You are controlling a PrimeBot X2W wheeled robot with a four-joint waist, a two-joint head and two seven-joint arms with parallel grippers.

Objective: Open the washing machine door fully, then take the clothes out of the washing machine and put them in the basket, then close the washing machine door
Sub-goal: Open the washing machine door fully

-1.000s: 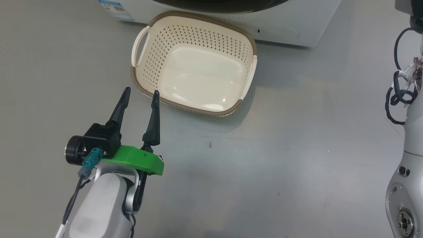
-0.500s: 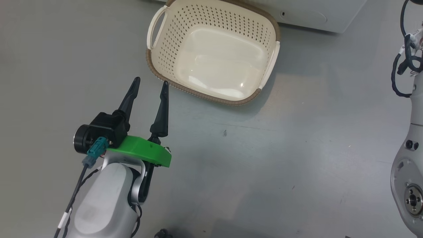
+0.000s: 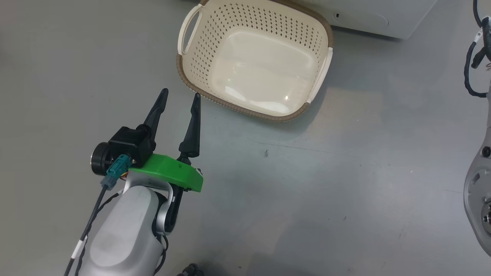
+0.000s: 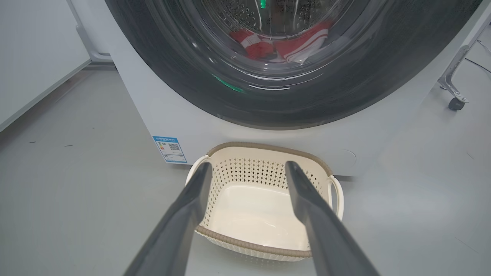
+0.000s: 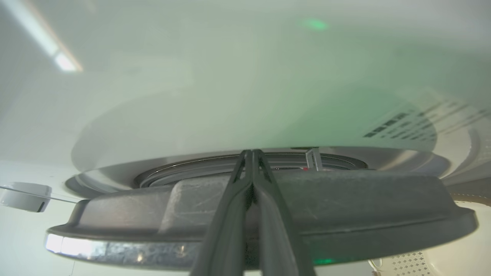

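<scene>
At the far left of the left wrist view a pale wall (image 4: 30,57) meets the grey floor (image 4: 76,199), which is smooth and lightly scuffed. In the head view my left fingers (image 3: 195,101) rise from the lower left, spread wide with nothing between them, their tips over the floor just beside the near left corner of the basket (image 3: 238,109). The basket sits on the floor at upper centre, nothing in it, its loop handle toward the upper left. Behind it stands the washing machine (image 4: 161,115), its white base touching or nearly touching the basket's far rim, with a blue label (image 4: 170,148) low on its front left. Its round black-rimmed door (image 4: 191,76) fills the top of the left wrist view, and through the glass the red and white clothes (image 4: 261,48) lie at the bottom of the drum. Farther right a wheeled frame (image 4: 456,101) stands on the floor beside the machine. At the right edge of the head view my pale right arm (image 3: 477,184) rises with black cables (image 3: 470,57) looped on it. In the right wrist view my right fingers (image 5: 251,152) are pressed together, holding nothing, their tips at the upper edge of the door's dark rim; whether they touch it I cannot tell.
</scene>
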